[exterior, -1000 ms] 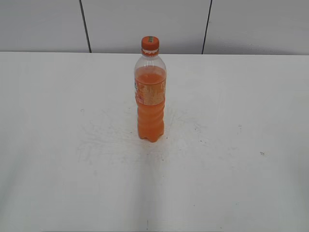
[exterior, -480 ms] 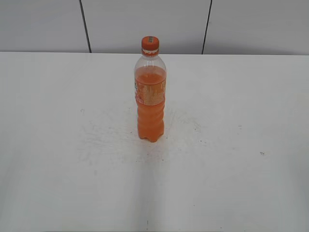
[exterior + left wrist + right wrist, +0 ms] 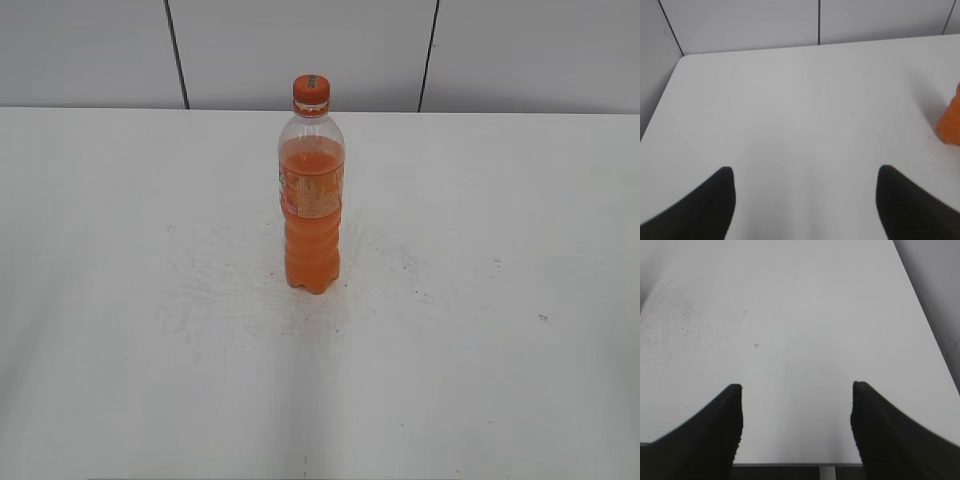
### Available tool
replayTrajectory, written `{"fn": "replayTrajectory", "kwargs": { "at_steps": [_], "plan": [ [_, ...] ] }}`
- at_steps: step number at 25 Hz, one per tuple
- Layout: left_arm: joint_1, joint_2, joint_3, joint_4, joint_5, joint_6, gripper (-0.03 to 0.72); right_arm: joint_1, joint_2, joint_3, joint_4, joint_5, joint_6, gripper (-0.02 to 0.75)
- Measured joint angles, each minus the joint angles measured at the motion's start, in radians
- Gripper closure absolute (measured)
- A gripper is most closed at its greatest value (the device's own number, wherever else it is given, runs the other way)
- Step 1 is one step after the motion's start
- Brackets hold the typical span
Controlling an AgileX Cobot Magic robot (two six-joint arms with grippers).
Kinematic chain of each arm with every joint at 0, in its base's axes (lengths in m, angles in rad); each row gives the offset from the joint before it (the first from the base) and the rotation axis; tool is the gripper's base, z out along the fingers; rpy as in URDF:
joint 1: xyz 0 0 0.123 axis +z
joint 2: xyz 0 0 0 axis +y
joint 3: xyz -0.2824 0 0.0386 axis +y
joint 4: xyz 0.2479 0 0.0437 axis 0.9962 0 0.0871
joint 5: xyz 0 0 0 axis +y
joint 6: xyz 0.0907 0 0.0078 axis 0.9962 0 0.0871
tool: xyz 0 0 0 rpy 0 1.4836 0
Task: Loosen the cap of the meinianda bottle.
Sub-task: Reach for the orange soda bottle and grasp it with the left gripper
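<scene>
The bottle (image 3: 312,205) stands upright on the white table (image 3: 120,300), midway between the left and right edges and closer to the far edge than the near one. It is tall, clear plastic, filled with orange drink up to the shoulder, so the top of the body shows empty and see-through. An orange-and-pale label band wraps the upper half; below it the waist is ribbed, ending in a lobed base. The cap (image 3: 311,92) sits on the neck, small, round and orange, with a pale mark on top.

My left claw (image 3: 805,200) hangs released over the table on its near left part, its two dark fingers (image 3: 700,210) spread wide with bare table between them. An orange sliver of the bottle shows at the right edge of that view, well apart from me. My right claw (image 3: 796,425) is also spread wide, holding nothing, over the table's near edge on the right side.
</scene>
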Motion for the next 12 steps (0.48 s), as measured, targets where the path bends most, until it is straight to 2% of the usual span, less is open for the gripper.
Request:
{"fn": "replayTrajectory", "kwargs": {
  "at_steps": [3,12],
  "plan": [
    [0.0,0.077,0.0,0.0,-0.143,0.0,0.155,0.0,0.0,0.0,0.0,0.0,0.0,0.227],
    [0.0,0.349,0.0,0.096,-0.638,0.0,0.167,0.0,0.0,0.0,0.0,0.0,0.0,0.227]
  ]
}}
